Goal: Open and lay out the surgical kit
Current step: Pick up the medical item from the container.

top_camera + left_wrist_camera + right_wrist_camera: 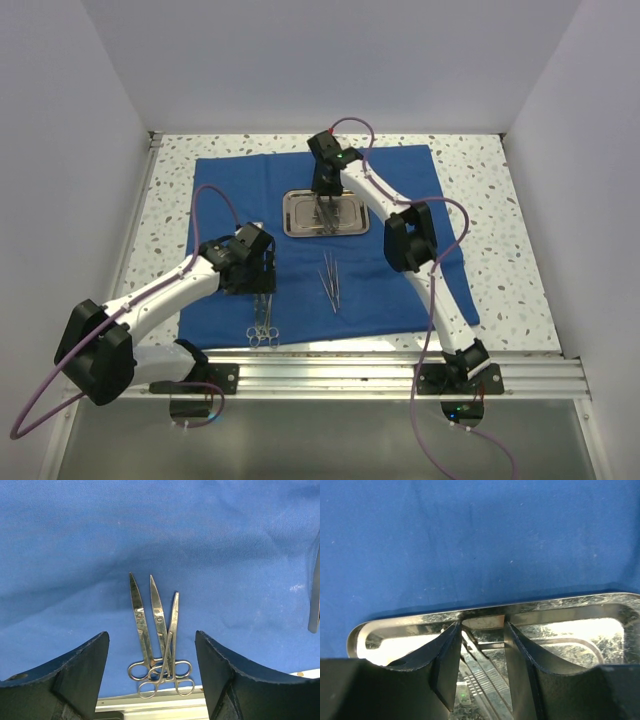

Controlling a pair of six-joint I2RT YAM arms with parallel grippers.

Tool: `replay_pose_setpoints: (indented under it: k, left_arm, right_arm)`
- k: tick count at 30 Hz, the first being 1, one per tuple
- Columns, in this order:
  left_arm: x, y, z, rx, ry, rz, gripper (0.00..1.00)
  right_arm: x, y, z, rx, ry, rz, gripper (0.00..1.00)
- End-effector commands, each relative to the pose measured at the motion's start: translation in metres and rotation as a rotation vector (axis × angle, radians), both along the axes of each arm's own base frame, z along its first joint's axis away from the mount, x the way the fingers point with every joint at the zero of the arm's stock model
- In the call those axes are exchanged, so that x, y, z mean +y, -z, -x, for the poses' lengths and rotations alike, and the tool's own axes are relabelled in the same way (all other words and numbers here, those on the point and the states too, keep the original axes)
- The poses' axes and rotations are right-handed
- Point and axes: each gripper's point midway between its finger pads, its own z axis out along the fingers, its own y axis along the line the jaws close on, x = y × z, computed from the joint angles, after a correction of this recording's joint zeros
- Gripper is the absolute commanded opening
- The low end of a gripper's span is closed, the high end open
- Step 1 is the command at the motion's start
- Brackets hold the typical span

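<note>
1. Top external view: a royal-blue cloth wrap (250, 180) lies spread flat on a speckled tabletop (480, 190) and fills the middle of the frame.
2. A small shiny steel tray (298, 215) sits on the cloth at upper centre. The right tool (326, 210) reaches down into it.
3. Right wrist view: the right tool's two dark fingers (447, 655) stand a narrow gap apart inside the tray. A thin silver instrument (469, 642) lies between them and points toward the tray's far wall. I cannot tell whether the fingers press on it.
4. In the top view, just below the tray, thin silver tweezers (330, 282) lie loose on the cloth in a narrow fan, apart from both tools.
5. At lower left of centre, three ring-handled instruments (262, 325), scissors and forceps, lie bunched near the cloth's bottom edge. The left tool (260, 290) hangs just above them in the frame, far nearer to them than the right tool is.
6. Left wrist view: the left tool is released, its fingers spread wide and holding nothing. The bunch lies directly between the fingers, on the cloth below them.
7. The bunch's long axis runs up and down the frame. The blade tips point to the top and the rings sit at the bottom, overlapping one another.
8. Judgement: the fingers straddle the bunch across its long axis, so a straight descent would likely close on the shanks. The crossed rings may drag a neighbouring instrument along.
</note>
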Motion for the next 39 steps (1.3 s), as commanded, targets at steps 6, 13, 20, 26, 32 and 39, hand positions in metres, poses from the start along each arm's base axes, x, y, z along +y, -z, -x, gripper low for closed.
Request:
replay_pose_setpoints:
  k: [6, 13, 20, 26, 32, 39]
  left_arm:
    - [-0.001, -0.008, -0.007, -0.046, -0.009, 0.024, 0.72]
    - [0.000, -0.009, -0.004, -0.043, -0.020, 0.027, 0.71]
    - [0.001, -0.010, -0.002, -0.040, -0.030, 0.029, 0.70]
    - [0.000, -0.005, 0.000, -0.027, -0.027, 0.035, 0.69]
    - [-0.002, -0.002, -0.001, -0.020, -0.020, 0.032, 0.68]
    - [-0.003, 0.004, 0.001, 0.001, -0.013, 0.031, 0.66]
  right_arm:
    - [0.054, -0.039, 0.033, -0.026, -0.112, -0.149, 0.44]
    - [0.044, -0.014, 0.051, 0.045, -0.155, -0.008, 0.43]
    - [0.014, 0.029, 0.067, 0.163, -0.185, 0.182, 0.44]
    - [-0.002, 0.054, 0.095, 0.276, -0.302, 0.314, 0.45]
    - [-0.024, 0.066, 0.117, 0.354, -0.401, 0.446, 0.47]
    - [-0.067, 0.078, 0.129, 0.416, -0.383, 0.538, 0.34]
